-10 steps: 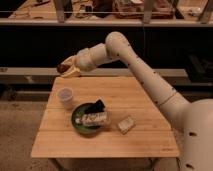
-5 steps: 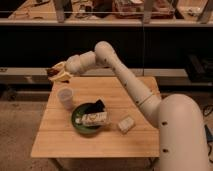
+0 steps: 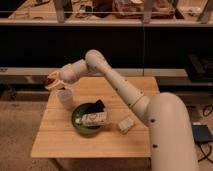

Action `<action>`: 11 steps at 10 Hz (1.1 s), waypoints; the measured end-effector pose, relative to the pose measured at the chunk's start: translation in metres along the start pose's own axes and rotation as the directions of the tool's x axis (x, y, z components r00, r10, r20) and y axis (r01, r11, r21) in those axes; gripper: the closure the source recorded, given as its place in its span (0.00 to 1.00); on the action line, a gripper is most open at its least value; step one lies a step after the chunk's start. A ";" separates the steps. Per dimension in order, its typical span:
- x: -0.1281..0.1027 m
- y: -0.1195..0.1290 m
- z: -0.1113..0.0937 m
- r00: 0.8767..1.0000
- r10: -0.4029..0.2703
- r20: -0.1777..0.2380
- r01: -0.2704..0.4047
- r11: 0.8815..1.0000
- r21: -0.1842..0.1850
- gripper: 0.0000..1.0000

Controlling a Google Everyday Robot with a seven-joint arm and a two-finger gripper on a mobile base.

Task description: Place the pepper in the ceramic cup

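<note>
End effector [image 3: 51, 81] grips pepper [image 3: 48, 79] above ceramic cup [image 3: 65, 98].

Arm outstretched leftward, gripper [image 3: 52, 81] jaws clamped.

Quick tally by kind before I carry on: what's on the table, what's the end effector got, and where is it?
Cups: 1, white ceramic cup
Bowls: 1, green bowl
Items in the bowl: 2, black item, pale packet
Blocks on the table: 1, pale block
Peppers: 1, pepper, held in the shut end effector just above the cup
Total: 6
</note>
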 end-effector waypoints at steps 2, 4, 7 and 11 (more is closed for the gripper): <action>0.018 0.003 0.015 1.000 0.013 -0.012 -0.014 1.000 -0.013 0.75; 0.038 0.006 0.032 0.999 0.032 -0.025 -0.033 0.999 -0.032 0.75; 0.065 0.004 0.047 0.998 0.053 -0.037 -0.055 0.997 -0.051 0.75; 0.083 -0.019 0.049 0.999 0.036 -0.035 -0.038 0.998 -0.048 0.75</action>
